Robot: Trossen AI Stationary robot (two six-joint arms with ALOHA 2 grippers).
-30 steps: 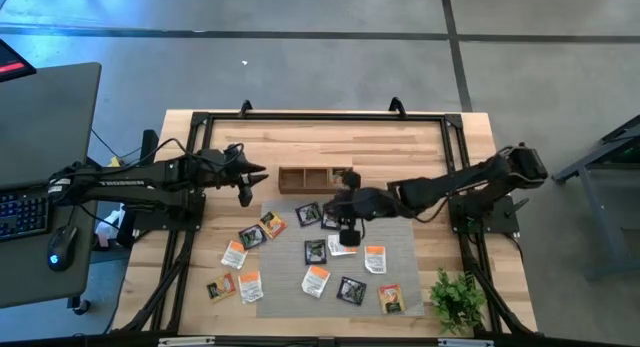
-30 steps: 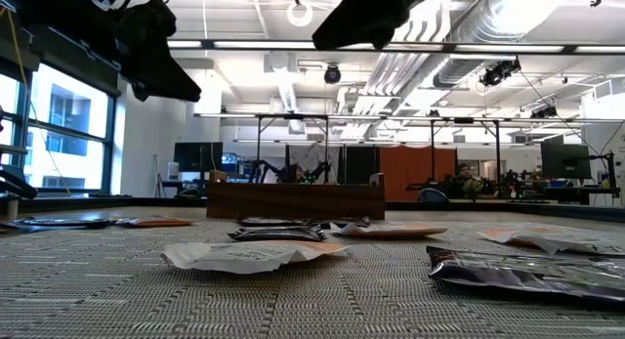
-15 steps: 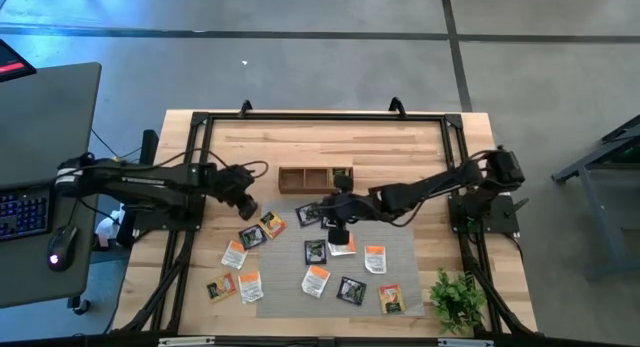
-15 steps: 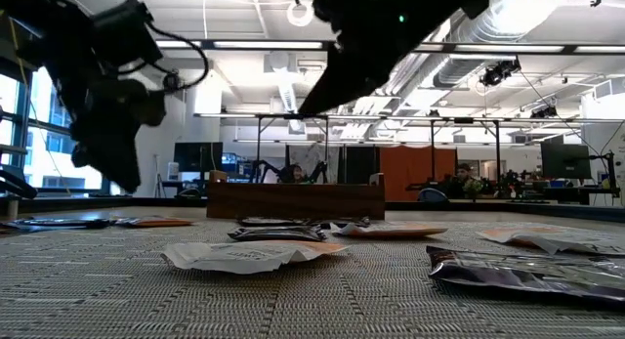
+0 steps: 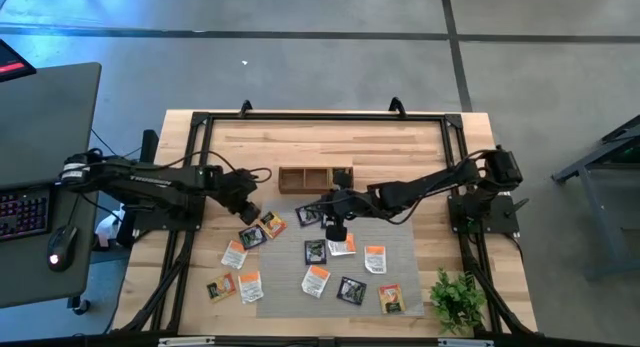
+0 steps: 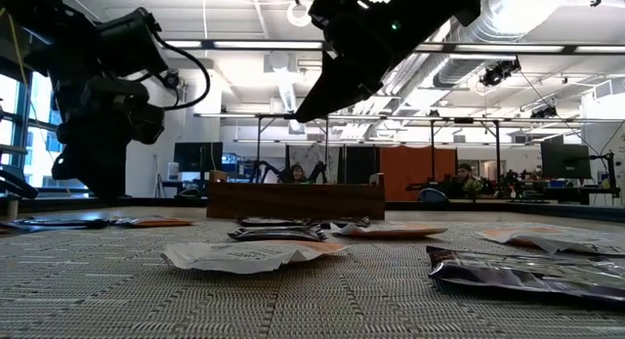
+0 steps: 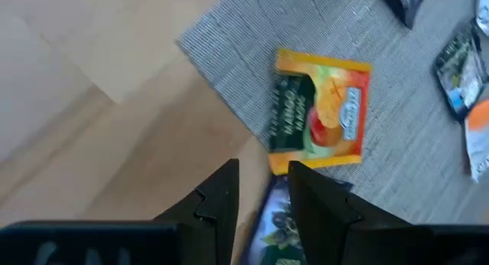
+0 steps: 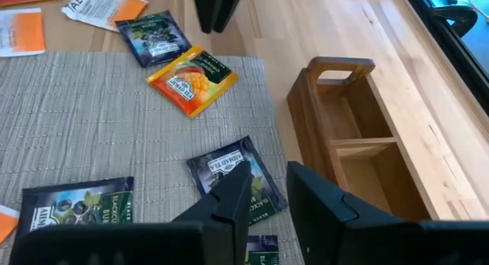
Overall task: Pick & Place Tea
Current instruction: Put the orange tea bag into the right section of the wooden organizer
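Several small tea sachets, black, white with orange, and yellow-brown, lie flat on a grey woven mat (image 5: 400,245) and on the bare wood to its left. My left gripper (image 5: 246,205) points down, its fingers a little open, just above a black sachet (image 7: 279,219) next to a yellow-brown one (image 7: 321,116). My right gripper (image 5: 335,224), also a little open, hovers over a black sachet (image 8: 229,173) near the mat's far edge. Neither gripper holds anything. The wooden three-compartment box (image 5: 315,177) stands beyond them.
The box (image 8: 359,135) stands empty, close to the right gripper's far side. A small green plant (image 5: 455,299) is at the table's near right corner. A black frame rail runs round the table. Bare wood lies free beyond the box.
My left gripper has swung from level to pointing down and has dropped toward the near edge, over the black and yellow-brown sachets. My right gripper has moved a little toward the table's left and far edge and has come lower. The sachets have stayed put.
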